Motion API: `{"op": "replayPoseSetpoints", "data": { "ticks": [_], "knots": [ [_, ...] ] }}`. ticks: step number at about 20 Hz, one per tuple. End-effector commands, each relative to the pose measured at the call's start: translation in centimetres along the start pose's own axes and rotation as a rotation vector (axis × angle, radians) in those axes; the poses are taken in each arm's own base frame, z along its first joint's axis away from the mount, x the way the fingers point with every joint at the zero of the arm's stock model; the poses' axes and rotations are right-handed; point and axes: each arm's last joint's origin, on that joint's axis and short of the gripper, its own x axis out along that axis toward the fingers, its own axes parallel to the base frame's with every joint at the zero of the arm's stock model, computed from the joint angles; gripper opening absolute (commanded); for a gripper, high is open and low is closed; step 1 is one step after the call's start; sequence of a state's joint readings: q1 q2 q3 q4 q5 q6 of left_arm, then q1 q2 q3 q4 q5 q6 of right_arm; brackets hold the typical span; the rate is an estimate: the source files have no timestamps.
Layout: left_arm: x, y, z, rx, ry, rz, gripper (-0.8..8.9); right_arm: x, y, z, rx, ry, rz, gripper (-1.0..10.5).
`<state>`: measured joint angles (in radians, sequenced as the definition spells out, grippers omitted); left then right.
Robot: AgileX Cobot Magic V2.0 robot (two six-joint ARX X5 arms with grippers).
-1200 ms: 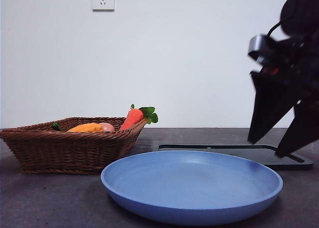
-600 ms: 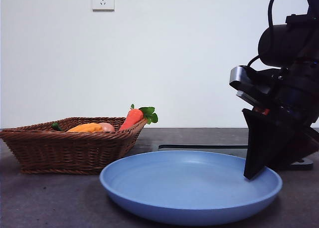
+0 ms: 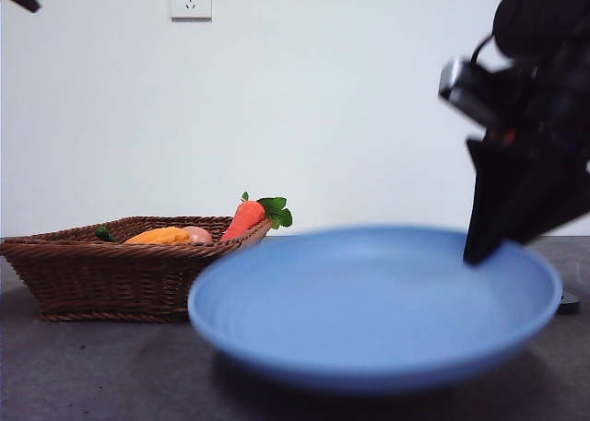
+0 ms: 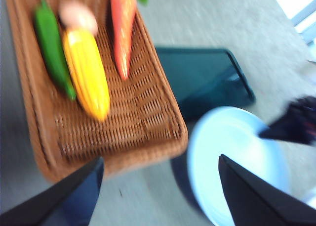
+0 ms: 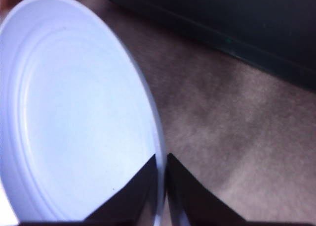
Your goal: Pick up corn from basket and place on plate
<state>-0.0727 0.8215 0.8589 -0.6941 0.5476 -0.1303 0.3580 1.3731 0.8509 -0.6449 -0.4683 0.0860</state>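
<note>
Corn (image 4: 87, 72), a shiny yellow toy cob, lies in the shallow brown woven basket (image 4: 148, 132), so the picking step has not begun. The step in hand looks like getting the big round light-blue plastic plate (image 3: 369, 301) ready. The right gripper (image 5: 162, 164) has its fingers pinched on the plate's rim, one on each side of it. In the front view the plate looks lifted and tilted, off the grey counter (image 3: 101, 366), and it is blurry. The left gripper (image 4: 158, 174) hangs above the near edge of the basket with its fingers spread wide and nothing in them.

Next, I think the right gripper will keep hold of the plate and lift it higher. Meanwhile the left gripper could come down over the cob and close on its middle.

Inside the basket the cob lies between a long green vegetable (image 4: 52, 45) and an orange carrot (image 4: 122, 28). A small pinkish round thing (image 4: 79, 16) touches the cob's far end. The plate has nothing in it. A flat black tray (image 4: 207, 77) lies beside the basket.
</note>
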Motion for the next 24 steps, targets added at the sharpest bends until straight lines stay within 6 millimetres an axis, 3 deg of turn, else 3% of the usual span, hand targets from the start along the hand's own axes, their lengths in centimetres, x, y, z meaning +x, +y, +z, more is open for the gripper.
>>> {"op": "replayPoseSetpoints", "data": {
  "ticks": [1,7,12,18,24],
  "knots": [
    [1.1,-0.3,2.1,0.037,-0.003,0.041,3.78,-2.1,1.1,0.4,-0.026,-0.054,0.01,0.0],
    [7.8,-0.5,6.8,0.081,0.119,0.221,3.78,-7.5,3.1,-0.8,-0.064,-0.19,0.009,0.0],
    [14.7,-0.1,8.7,0.108,0.244,0.278,3.78,-9.9,3.8,-2.1,-0.076,-0.261,0.001,0.0],
    [21.2,1.4,7.6,0.168,0.384,0.368,3.78,-10.7,4.2,-2.8,-0.087,-0.281,0.002,0.0],
    [24.7,2.9,5.9,0.175,0.446,0.392,3.78,-10.7,4.2,-2.8,-0.086,-0.28,0.002,0.0]
  ]
}}
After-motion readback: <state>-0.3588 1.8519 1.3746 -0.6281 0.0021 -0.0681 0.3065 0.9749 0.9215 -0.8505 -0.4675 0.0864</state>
